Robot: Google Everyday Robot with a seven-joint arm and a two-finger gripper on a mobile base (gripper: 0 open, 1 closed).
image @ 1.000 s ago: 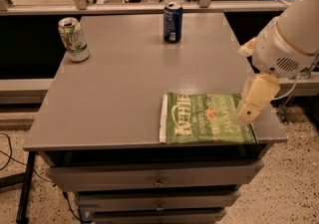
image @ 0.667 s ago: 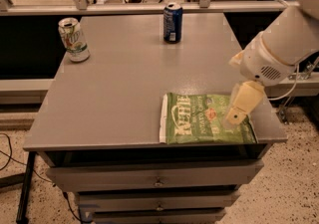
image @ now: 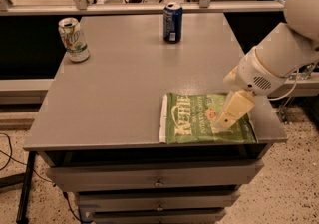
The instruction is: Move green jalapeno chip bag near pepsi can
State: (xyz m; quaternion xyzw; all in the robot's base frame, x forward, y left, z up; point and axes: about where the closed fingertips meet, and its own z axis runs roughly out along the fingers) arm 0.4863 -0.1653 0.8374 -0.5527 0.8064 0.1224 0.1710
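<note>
The green jalapeno chip bag (image: 197, 118) lies flat at the table's front right corner, white "Kettle" lettering up, white seam at its left end. The dark blue pepsi can (image: 172, 22) stands upright at the far middle of the table, well away from the bag. My gripper (image: 225, 121) hangs from the white arm at the right and reaches down over the bag's right part, its cream-coloured tip at or just above the bag's surface.
A white-and-green soda can (image: 74, 39) stands upright at the table's far left. The grey table (image: 119, 83) sits on a drawer cabinet (image: 157, 183). A rail and glass partition run behind the table. Floor cables lie at the lower left.
My gripper has moved left and down, from beside the bag's right edge to over the bag's right part. The bag and both cans have not moved.
</note>
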